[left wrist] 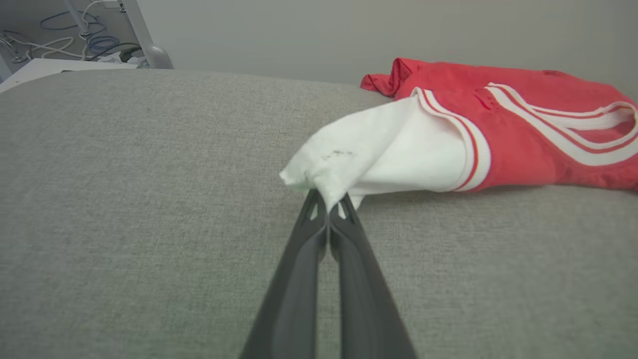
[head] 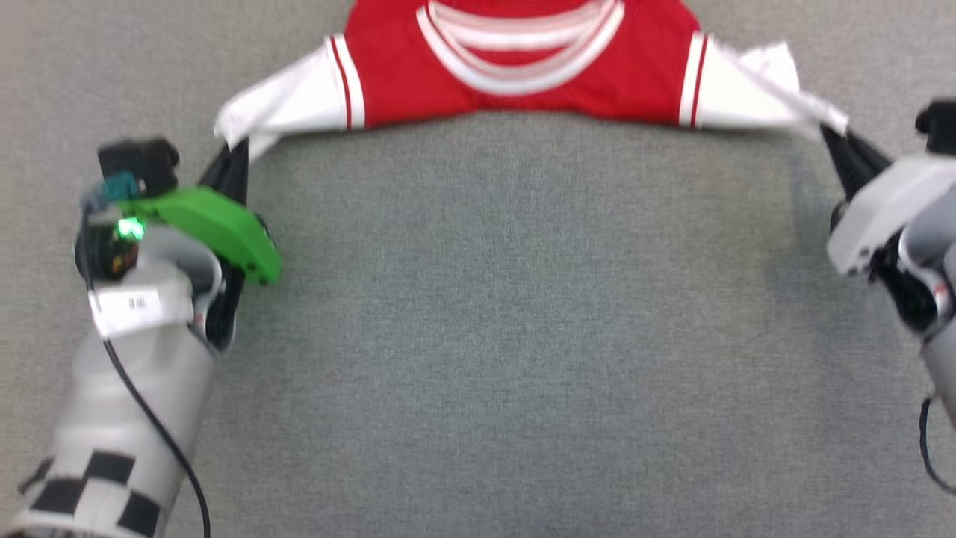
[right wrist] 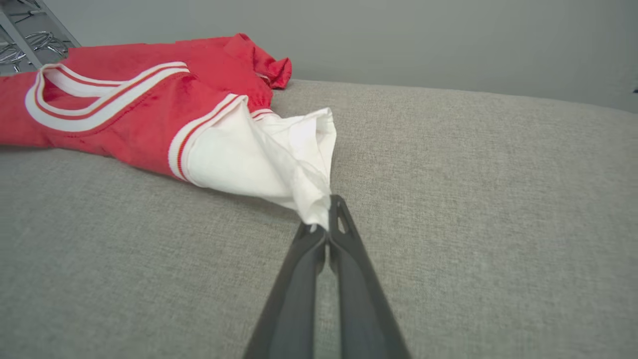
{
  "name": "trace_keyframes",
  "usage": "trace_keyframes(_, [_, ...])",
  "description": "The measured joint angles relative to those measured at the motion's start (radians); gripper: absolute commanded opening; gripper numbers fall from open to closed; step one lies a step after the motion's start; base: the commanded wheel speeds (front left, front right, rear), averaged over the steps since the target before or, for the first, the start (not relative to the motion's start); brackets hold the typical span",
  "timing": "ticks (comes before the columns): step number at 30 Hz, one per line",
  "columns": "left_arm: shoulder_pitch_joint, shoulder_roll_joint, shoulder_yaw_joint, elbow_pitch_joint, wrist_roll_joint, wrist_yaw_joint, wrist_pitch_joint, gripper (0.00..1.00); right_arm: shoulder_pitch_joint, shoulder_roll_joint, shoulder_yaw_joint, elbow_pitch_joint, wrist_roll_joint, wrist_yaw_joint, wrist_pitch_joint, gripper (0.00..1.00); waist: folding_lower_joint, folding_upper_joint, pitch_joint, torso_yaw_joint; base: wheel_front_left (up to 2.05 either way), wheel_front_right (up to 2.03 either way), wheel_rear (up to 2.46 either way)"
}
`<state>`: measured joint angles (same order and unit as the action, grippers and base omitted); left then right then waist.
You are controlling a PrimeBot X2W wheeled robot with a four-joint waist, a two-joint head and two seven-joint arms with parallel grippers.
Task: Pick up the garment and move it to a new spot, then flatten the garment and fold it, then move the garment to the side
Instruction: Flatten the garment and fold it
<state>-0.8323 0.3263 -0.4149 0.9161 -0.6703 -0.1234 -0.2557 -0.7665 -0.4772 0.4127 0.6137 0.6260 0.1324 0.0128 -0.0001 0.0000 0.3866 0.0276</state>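
Jersey T-shirt point(head: 403, 82), red with white short sleeves, lies stretched across the far side of your grey fabric surface point(head: 478, 336); left gripper point(head: 237, 149) and right gripper point(head: 833, 138) each clamp a sleeve tip (both pinched tight).

i count one garment point(head: 523, 82) up top, two grippers, the left gripper point(head: 237, 148) and the right gripper point(head: 827, 133), and one grey tabletop point(head: 478, 336).

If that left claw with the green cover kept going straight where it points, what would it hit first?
The left gripper is shut on the white sleeve of the red jersey T-shirt, so it would push into that sleeve first; beyond that, depth is unclear.
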Motion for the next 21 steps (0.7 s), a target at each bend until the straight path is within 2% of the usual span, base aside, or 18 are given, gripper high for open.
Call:
trace_keyframes(4, [0.14,0.02,0.005,-0.095,-0.011,0.018,0.0,0.0,0.151,-0.003,-0.065,-0.091,0.003,0.0,0.018,0.0,0.0,0.0,-0.061,0.0,0.0,0.0,0.0])
trace_keyframes(10, [0.35,0.054,0.024,-0.26,-0.055,0.079,0.03,0.0,0.38,0.017,-0.2,-0.219,-0.032,0.0,0.093,0.0,-0.0001,0.0,-0.152,0.0,0.0,0.0,0.0])
trace_keyframes(21, [0.725,0.146,0.04,-0.617,-0.097,0.232,0.136,0.0,0.796,0.19,-0.442,-0.477,-0.169,0.0,0.257,0.0,-0.0001,0.0,-0.289,0.003,0.0,0.0,0.0])
